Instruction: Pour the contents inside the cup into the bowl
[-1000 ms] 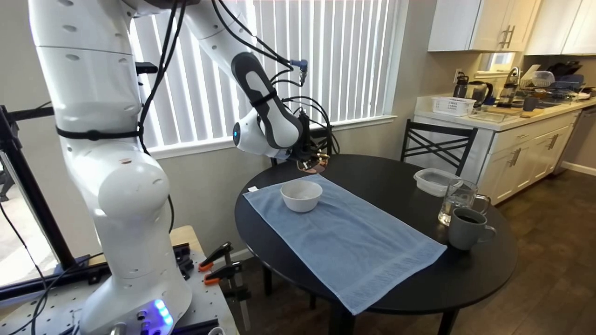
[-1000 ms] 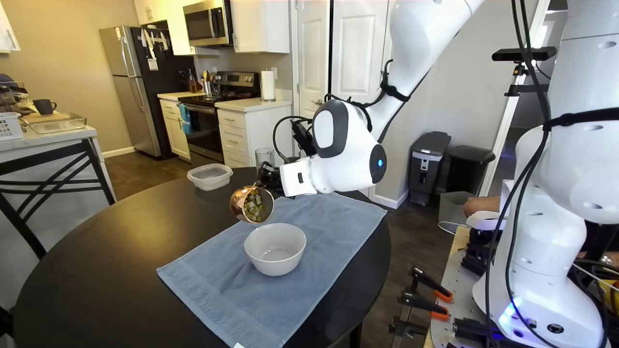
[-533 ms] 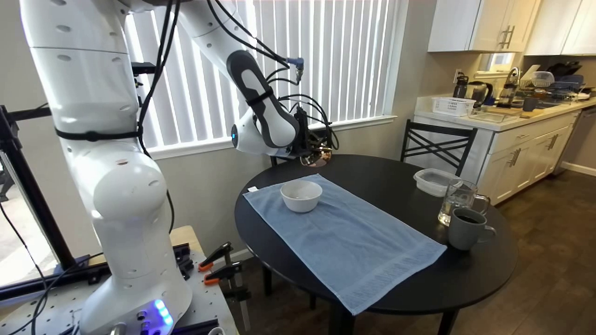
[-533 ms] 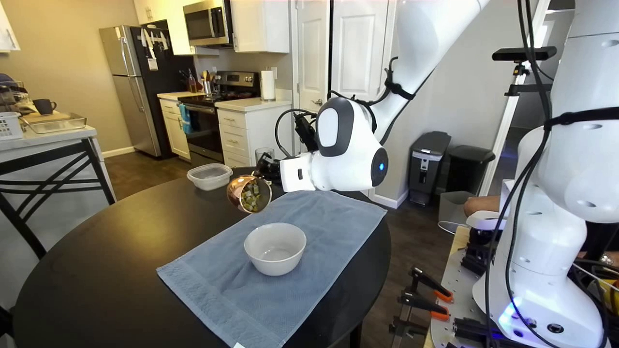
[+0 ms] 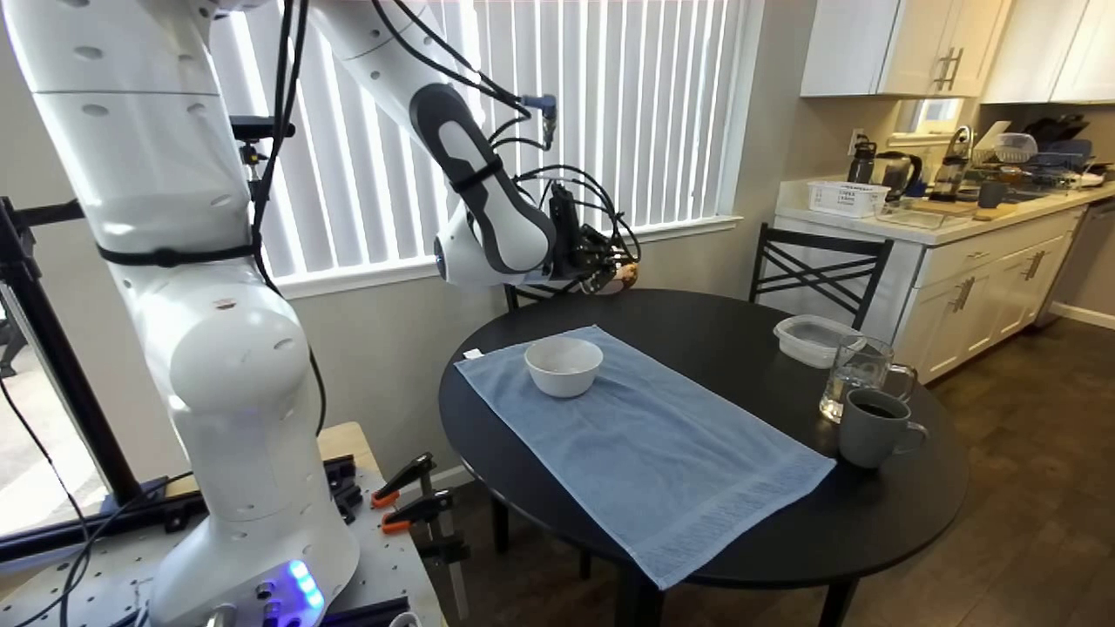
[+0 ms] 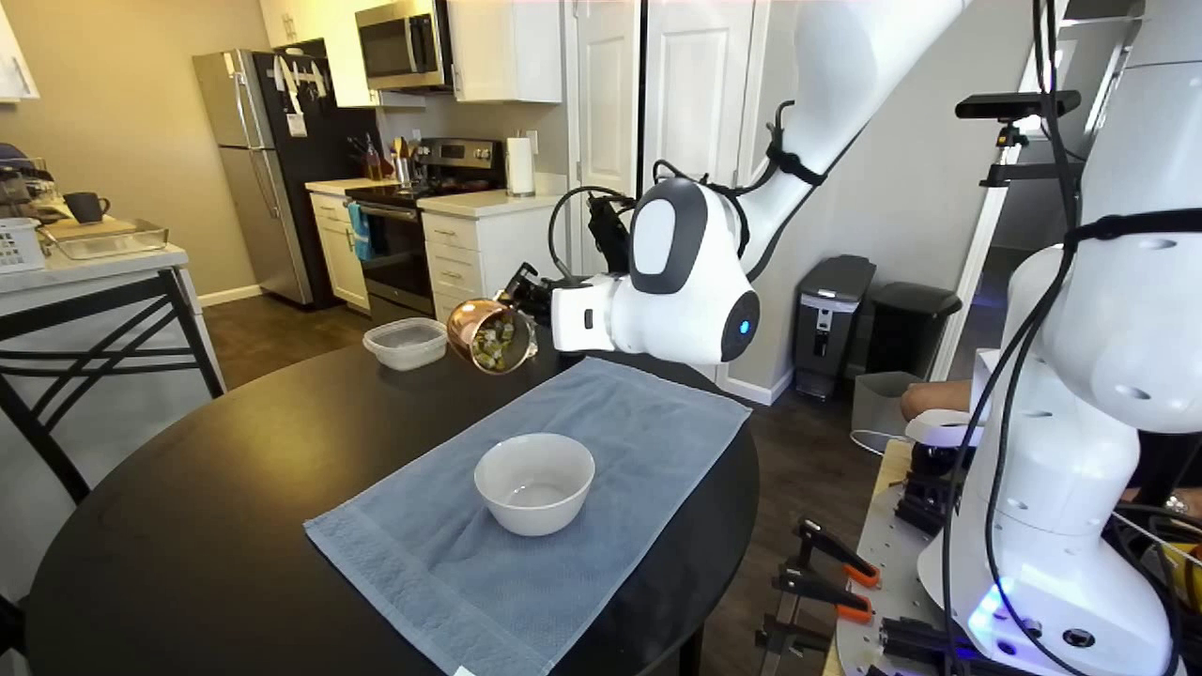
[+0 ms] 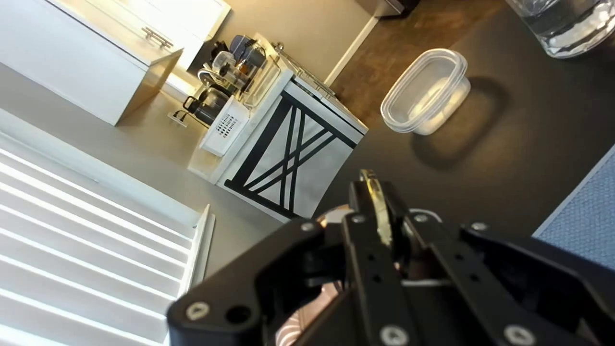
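Observation:
The copper cup (image 6: 472, 324) is in the air, tipped on its side, with greenish chunks inside its mouth. It also shows in an exterior view (image 5: 625, 277), partly behind my gripper. My gripper (image 7: 377, 197) is shut on the cup's gold-coloured handle (image 7: 380, 211). In the wrist view the cup body is mostly hidden behind the fingers. The gripper also shows in an exterior view (image 6: 528, 289). The white bowl (image 6: 533, 516) stands upright on the blue towel, and its inside shows bare white. The cup is above table height, beyond the bowl and not over it in this view.
The blue towel (image 5: 662, 453) lies on the round black table (image 5: 880, 540). A clear plastic container (image 5: 814, 348), a glass mug with water (image 5: 836, 396) and a grey mug (image 5: 871, 440) stand at the table's far side. A window with blinds (image 5: 645, 113) is behind the arm.
My gripper has risen with the cup and moved away from the bowl. The cup stays tipped with the chunks still in it. The bowl and towel have not moved.

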Controlling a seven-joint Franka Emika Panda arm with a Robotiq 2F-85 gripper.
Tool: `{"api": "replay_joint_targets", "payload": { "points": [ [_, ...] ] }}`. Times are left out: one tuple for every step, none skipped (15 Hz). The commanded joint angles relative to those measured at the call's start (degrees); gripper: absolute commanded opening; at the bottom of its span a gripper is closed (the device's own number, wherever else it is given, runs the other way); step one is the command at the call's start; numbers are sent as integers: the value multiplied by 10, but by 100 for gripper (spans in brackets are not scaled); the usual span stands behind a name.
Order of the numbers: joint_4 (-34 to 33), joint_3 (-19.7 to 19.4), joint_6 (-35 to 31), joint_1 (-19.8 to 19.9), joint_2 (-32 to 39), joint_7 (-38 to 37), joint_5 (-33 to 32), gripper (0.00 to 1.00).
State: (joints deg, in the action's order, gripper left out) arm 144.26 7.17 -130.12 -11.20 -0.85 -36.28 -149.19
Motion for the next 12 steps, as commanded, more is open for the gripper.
{"api": "replay_joint_targets", "payload": {
  "points": [
    [56, 19, 60, -4, -49, 35, 2, 4],
    [66, 22, 73, -6, -53, 39, 2, 4],
    [76, 25, 86, -8, -56, 43, 1, 4],
    [86, 28, 99, -10, -58, 46, 1, 4],
    [95, 30, 115, -11, -59, 48, 1, 4],
    [104, 33, 131, -13, -59, 53, 1, 4],
    [112, 35, 149, -15, -57, 57, 1, 4],
    [118, 37, 171, -16, -52, 65, 1, 4],
    [124, 38, 191, -16, -46, 73, 1, 4],
    [131, 40, 211, -16, -40, 81, 1, 4],
    [137, 41, 233, -16, -32, 90, 1, 4],
    [142, 43, 255, -16, -24, 100, 1, 4]
  ]
}}
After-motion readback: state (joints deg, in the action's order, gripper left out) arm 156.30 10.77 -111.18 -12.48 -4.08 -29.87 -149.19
